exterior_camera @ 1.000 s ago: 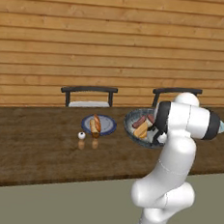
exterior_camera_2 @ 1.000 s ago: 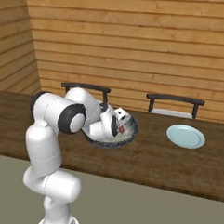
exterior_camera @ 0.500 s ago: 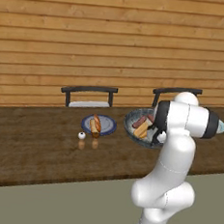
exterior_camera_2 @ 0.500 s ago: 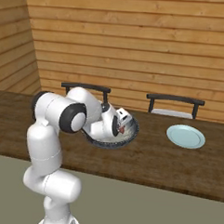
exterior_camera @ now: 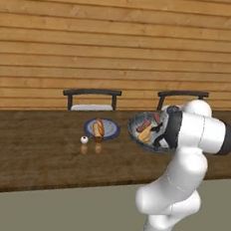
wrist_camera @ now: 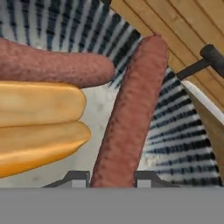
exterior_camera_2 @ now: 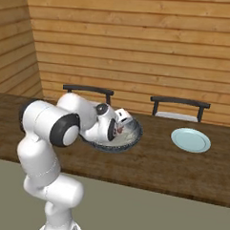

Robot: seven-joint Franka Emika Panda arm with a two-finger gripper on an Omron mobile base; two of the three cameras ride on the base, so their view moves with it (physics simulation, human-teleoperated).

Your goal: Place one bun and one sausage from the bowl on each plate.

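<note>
- Wooden walls backed the surface in the left base view; left of the bowl, the dark-rimmed plate already carried a bun and sausage.
- Right base view: right of the bowl, the pale plate lay bare.
- Hand view: the end effector, wide a second earlier, had clamped on a sausage inside the bowl, likely meant for that bare plate.

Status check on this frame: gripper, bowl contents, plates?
Gripper down in bowl, shut on sausage. Second sausage and bun beside it. Dark-rimmed plate served; pale plate bare. Nothing blocking.
</note>
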